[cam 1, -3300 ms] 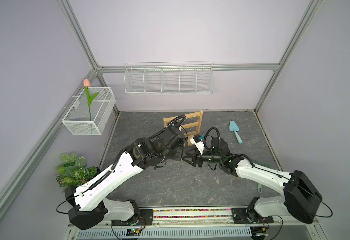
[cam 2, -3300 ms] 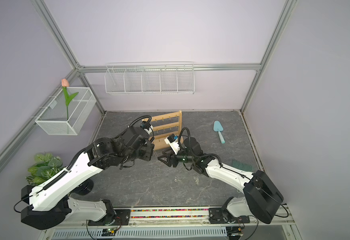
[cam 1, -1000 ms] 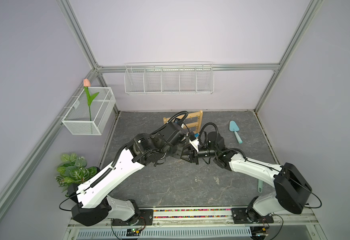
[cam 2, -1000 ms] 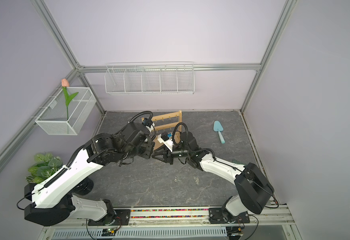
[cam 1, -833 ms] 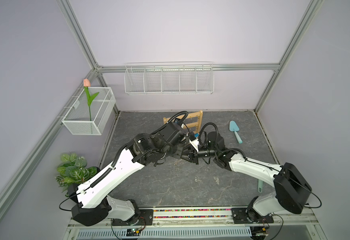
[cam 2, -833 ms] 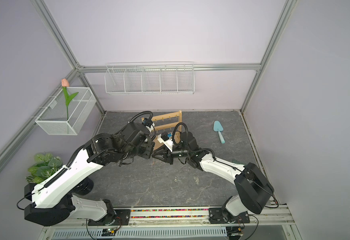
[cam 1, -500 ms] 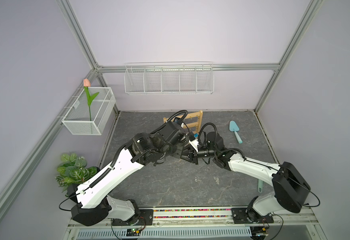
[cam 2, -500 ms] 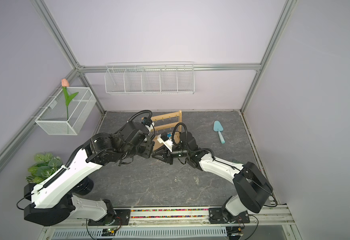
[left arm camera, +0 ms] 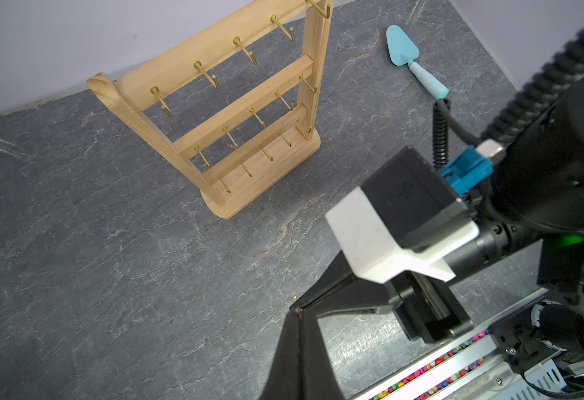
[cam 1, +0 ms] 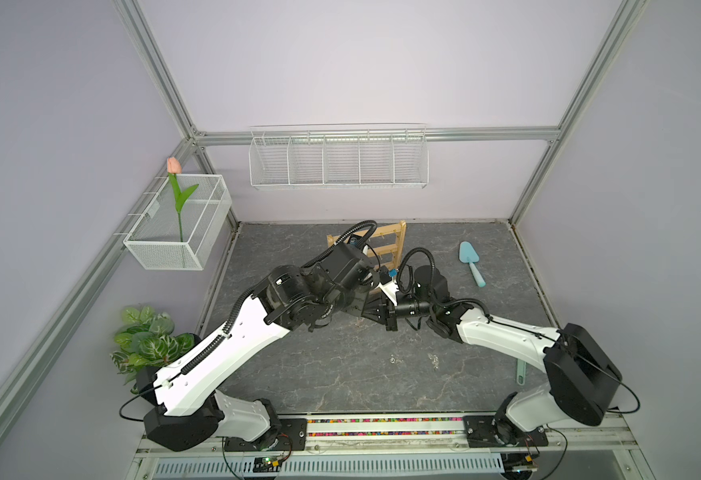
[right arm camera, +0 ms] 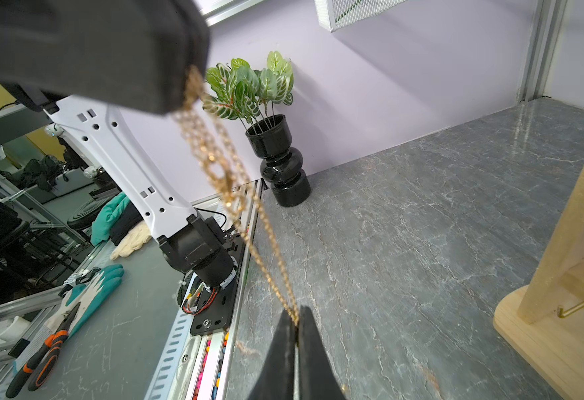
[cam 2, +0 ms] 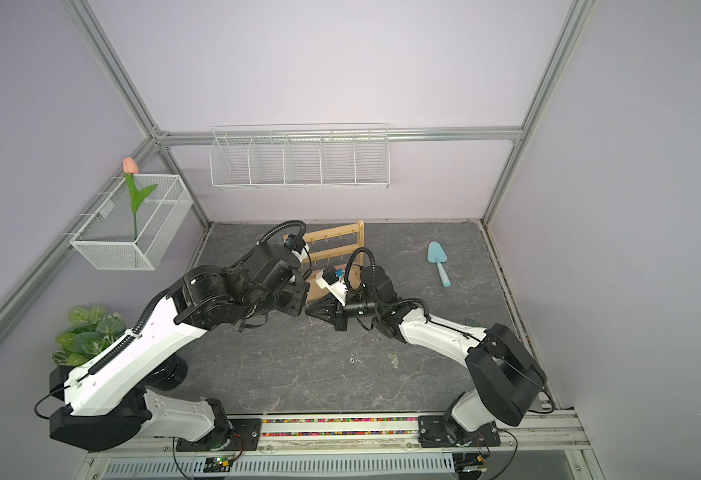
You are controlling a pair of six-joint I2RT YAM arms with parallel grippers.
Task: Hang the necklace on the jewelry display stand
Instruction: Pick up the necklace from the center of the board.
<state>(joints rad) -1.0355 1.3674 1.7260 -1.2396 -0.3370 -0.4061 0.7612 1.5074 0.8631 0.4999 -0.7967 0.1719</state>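
The necklace (right arm camera: 214,156) is a gold chain. In the right wrist view it hangs in a loose double strand from my left gripper's dark fingers (right arm camera: 117,62) down to my right gripper (right arm camera: 295,320). Both grippers are shut on it, tip to tip, well above the table. In both top views the left gripper (cam 1: 356,308) (cam 2: 299,306) and the right gripper (cam 1: 364,311) (cam 2: 308,311) meet just in front of the jewelry display stand (cam 1: 396,245) (cam 2: 340,245). The chain itself does not show there. In the left wrist view the stand (left arm camera: 221,114) stands upright beyond the left gripper (left arm camera: 298,310), its gold hooks bare.
A teal trowel (cam 1: 471,264) lies to the right of the stand. A white wire basket (cam 1: 338,162) hangs on the back wall. A mesh basket with a tulip (cam 1: 178,224) hangs on the left wall. A plant in a black vase (right arm camera: 280,166) stands at the table's left edge.
My right gripper has shut on the hanging chain just below the left gripper. Both arms have drifted slightly toward the stand since the oldest frames.
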